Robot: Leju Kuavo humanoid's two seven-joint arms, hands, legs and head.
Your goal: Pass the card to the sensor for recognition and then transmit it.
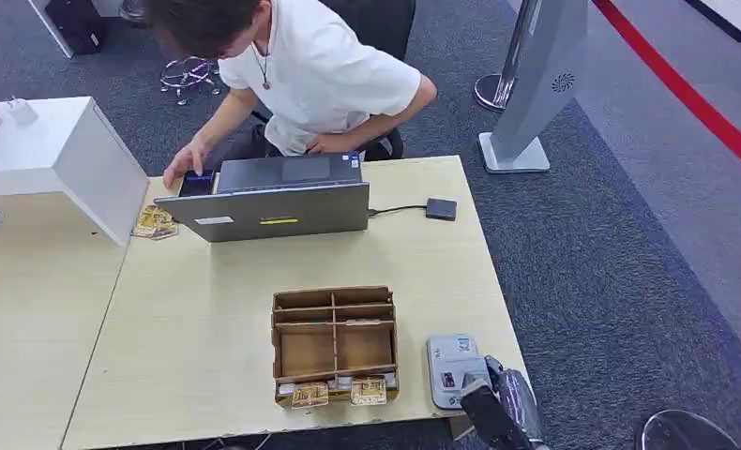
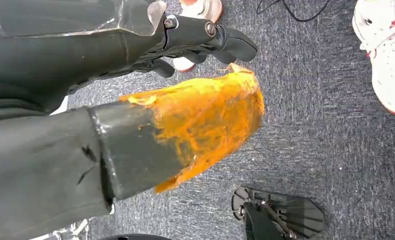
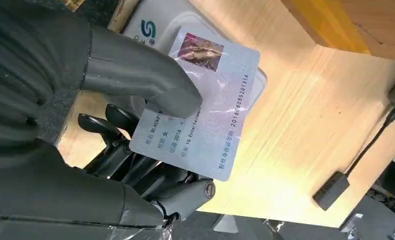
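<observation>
My right hand [image 3: 135,130] pinches a pale ID card [image 3: 205,105] between its thick thumb and dark fingers, holding it just over the white card sensor [image 3: 150,25]. In the head view the right hand [image 1: 503,403] sits at the table's near right corner, beside the grey-white sensor [image 1: 453,367]. My left hand [image 2: 200,42] hangs over the carpet, its fingers curled in with nothing in them; an orange-taped cover [image 2: 205,120] lies below it.
A cardboard divider box [image 1: 334,345] with cards at its front stands mid-table. A person leans over a grey laptop [image 1: 273,199] at the far edge; a small black box [image 1: 441,208] lies on a cable. A white stand [image 1: 48,155] is at the left.
</observation>
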